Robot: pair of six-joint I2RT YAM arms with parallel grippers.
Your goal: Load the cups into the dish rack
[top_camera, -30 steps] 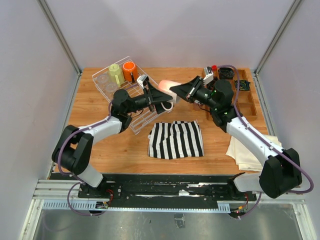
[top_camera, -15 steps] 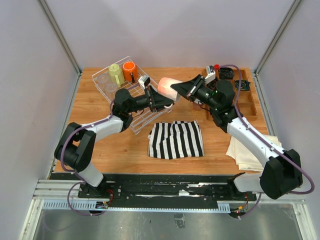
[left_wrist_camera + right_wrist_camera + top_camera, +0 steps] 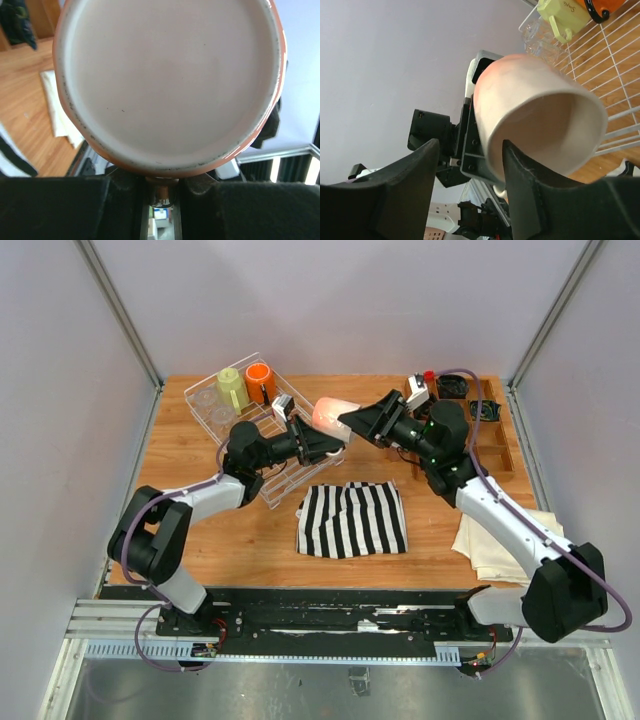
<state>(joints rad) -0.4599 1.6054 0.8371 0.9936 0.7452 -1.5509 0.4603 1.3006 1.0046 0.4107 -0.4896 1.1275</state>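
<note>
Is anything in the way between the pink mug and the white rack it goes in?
Nothing visible blocks it. The left tool holds the pale pink mug up at the dish rack's edge, where the wire is bare. Only the right tool's open fingers sit around the mug's rim and should back off.

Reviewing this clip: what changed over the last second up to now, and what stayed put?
The left gripper closed on the pale pink mug, which is held in the air by the dish rack. The right gripper, which had been gripping the mug, then opened, and its fingers now stand apart at the rim. The mug itself barely shifted. The orange mug, yellow-green mug and striped cloth stayed where they were.
</note>
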